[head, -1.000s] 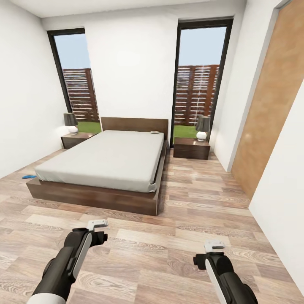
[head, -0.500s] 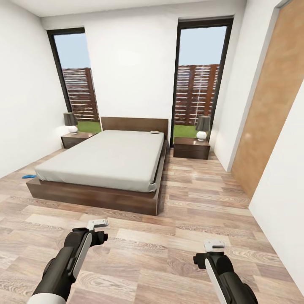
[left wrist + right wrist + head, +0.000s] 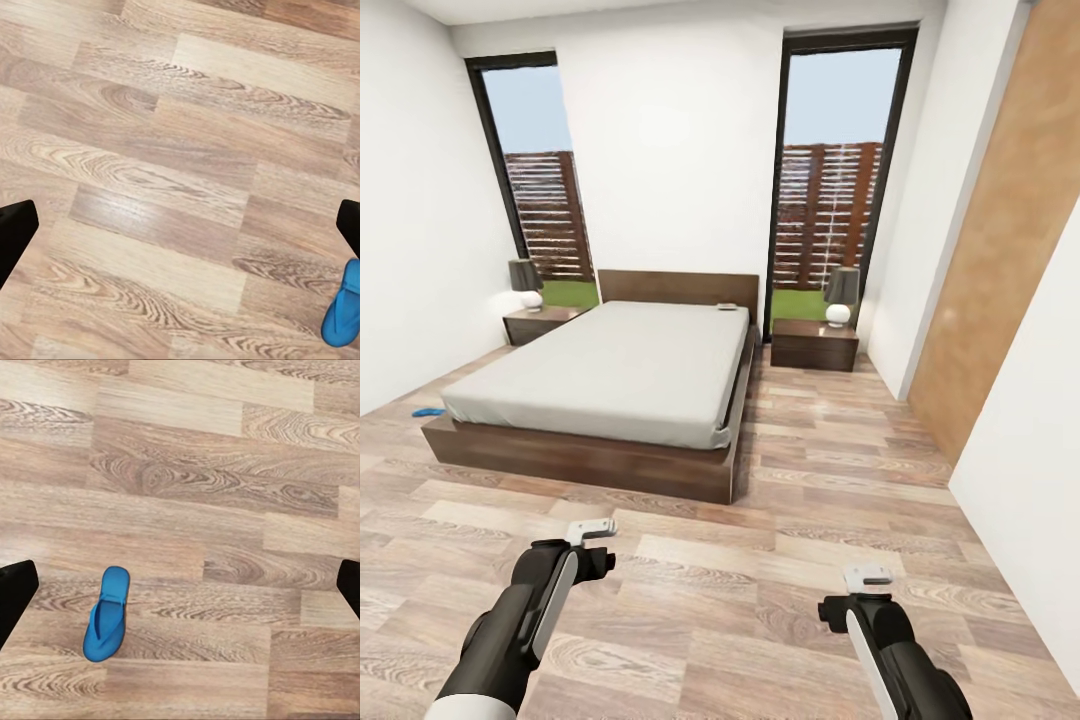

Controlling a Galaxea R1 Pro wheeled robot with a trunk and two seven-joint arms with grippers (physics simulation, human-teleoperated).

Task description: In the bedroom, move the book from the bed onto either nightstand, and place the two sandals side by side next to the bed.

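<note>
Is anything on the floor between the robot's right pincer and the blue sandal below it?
Nothing visible. In the right wrist view the blue sandal lies alone on bare wood floor, with no object between it and the pincer.

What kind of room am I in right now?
A bedroom, by the looks: a large low dark-wood bed with pale mattress, a dark-brown nightstand on each side, each with a small shaded lamp.

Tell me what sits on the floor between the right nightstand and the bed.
Nothing: in the head view, only a bare strip of wood-plank floor separates the right nightstand from the bed.
</note>
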